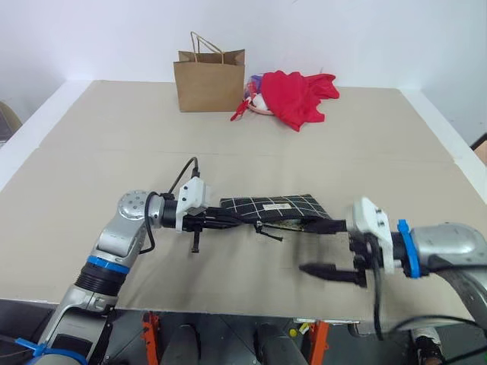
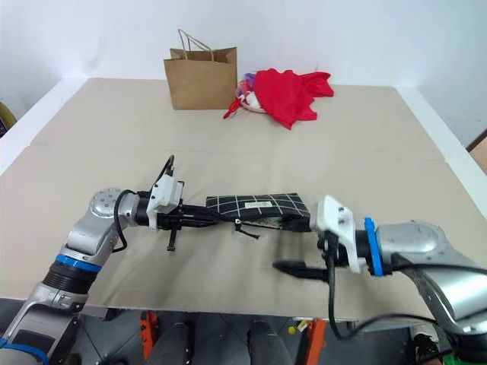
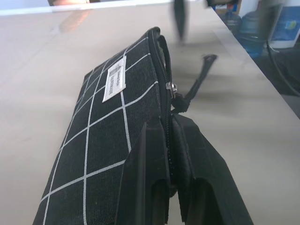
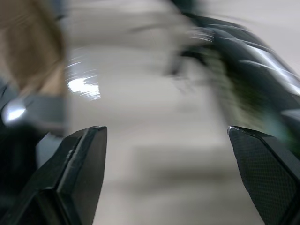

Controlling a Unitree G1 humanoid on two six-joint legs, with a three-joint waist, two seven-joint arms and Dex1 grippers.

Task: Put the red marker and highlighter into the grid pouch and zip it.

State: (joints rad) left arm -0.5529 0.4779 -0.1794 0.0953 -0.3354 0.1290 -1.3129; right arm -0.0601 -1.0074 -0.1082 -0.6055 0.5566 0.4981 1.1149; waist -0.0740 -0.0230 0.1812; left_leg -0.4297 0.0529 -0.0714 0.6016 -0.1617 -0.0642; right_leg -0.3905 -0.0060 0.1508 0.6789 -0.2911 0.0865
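Note:
The grid pouch (image 1: pixel 274 205) is black with thin white lines and is held up just over the middle of the table. My left gripper (image 1: pixel 232 217) is shut on its left end, pinching the zipper edge (image 3: pixel 165 89) between both fingers. The dark zipper pull (image 3: pixel 199 84) dangles from the open slit. Something light green (image 2: pixel 268 223), seemingly the highlighter, shows inside the pouch's mouth. The red marker is hidden. My right gripper (image 1: pixel 308 245) is open at the pouch's right end, with one finger by the pouch's tip and the other lower, nearer the table's front edge. Nothing is between its fingers.
A brown paper bag (image 1: pixel 209 80) with handles stands at the back of the table. A red cloth bundle (image 1: pixel 300 95) lies just right of it. The table's front edge (image 1: pixel 228 293) runs just below both grippers.

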